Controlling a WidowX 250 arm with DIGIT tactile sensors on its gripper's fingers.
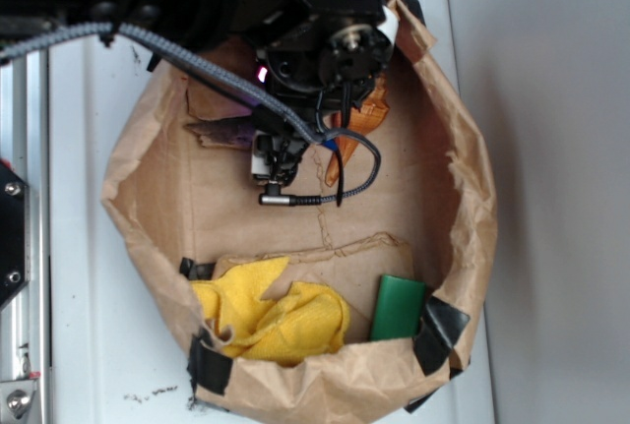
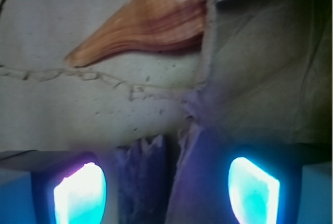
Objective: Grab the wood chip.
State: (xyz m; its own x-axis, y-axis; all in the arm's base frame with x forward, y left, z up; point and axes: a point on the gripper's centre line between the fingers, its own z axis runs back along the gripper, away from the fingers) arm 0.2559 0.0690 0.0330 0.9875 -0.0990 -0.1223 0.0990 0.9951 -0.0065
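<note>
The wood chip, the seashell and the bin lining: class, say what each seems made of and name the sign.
Wood chip: apparently weathered wood, matt, with jagged end and streaky grain. Seashell: likely natural shell, glossy orange-tan, ribbed bands. Bin lining: brown paper, dull, creased and torn at its rim.
</note>
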